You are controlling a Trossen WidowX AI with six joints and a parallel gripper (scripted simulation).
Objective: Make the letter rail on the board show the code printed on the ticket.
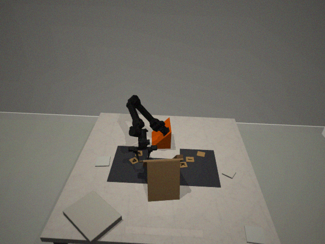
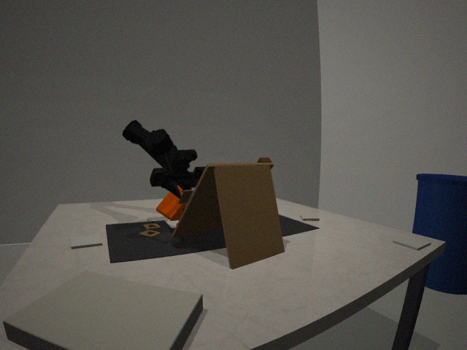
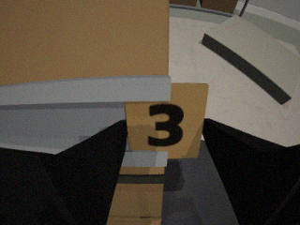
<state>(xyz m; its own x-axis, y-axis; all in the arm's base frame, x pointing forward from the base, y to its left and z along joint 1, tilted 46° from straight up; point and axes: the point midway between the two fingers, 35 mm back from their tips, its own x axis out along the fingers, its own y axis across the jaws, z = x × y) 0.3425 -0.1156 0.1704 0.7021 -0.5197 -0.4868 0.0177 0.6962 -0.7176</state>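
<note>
My gripper [image 1: 142,159] [image 3: 165,125] is shut on the wooden "3" tile [image 3: 166,133] [image 2: 184,197]. The tile's left part lies between the upper and lower lips of the grey rail [image 3: 84,90] at its open end; its right part sticks out. The 3 is upright in the wrist view. No other tile shows in the visible part of the rail. The board [image 1: 164,181] [image 2: 249,214] [image 3: 84,42] stands tilted and hides its front from the top and exterior views. A P tile [image 1: 133,160], a K tile [image 1: 183,164] and several others lie on the dark mat [image 1: 202,176] [image 2: 131,249]. The ticket's code is not readable.
An orange wedge-shaped block [image 1: 165,144] [image 2: 171,208] stands behind the mat. A thick grey slab [image 1: 91,215] [image 2: 109,312] [image 3: 262,52] lies near the counter's front left corner. Thin pale plates [image 1: 102,161] [image 2: 411,242] lie around the mat. A blue bin [image 2: 439,233] stands beyond the counter.
</note>
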